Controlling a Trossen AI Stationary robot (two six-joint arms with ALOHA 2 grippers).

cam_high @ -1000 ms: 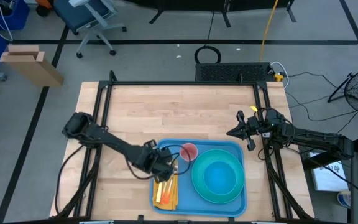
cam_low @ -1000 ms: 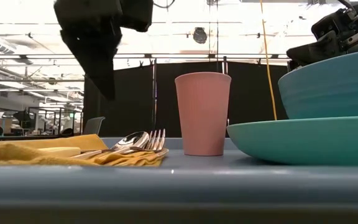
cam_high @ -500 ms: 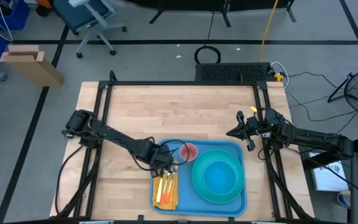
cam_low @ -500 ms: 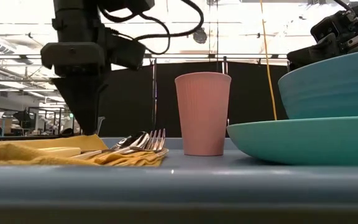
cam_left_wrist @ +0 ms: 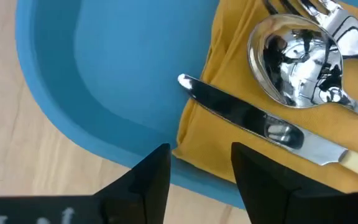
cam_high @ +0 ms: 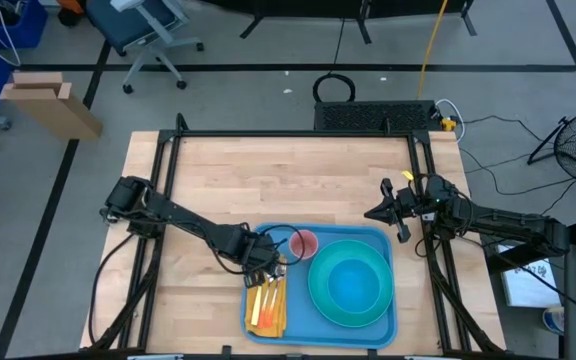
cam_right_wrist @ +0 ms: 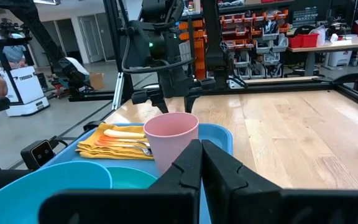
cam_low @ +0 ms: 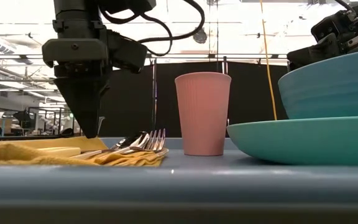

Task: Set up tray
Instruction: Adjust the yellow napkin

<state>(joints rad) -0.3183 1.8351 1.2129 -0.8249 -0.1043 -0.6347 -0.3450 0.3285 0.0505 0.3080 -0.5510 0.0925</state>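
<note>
Only up close, left gripper [cam_left_wrist: 194, 171] fingers apart over the tray [cam_left_wrist: 98, 81] rim beside the knife [cam_left_wrist: 253, 118]; right fingers [cam_right_wrist: 188, 168] together.

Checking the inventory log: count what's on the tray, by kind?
On the tray:
Cutlery: 3 (knife, spoon, fork)
Napkin: 1
Pink cup: 1
Plate: 1
Bowl: 1
Total: 7

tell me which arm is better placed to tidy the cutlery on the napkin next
Left, probably. The left gripper hangs open right over the yellow napkin, with the knife and spoon just ahead of its fingers. The right gripper waits shut beyond the tray, off its far right corner.
</note>
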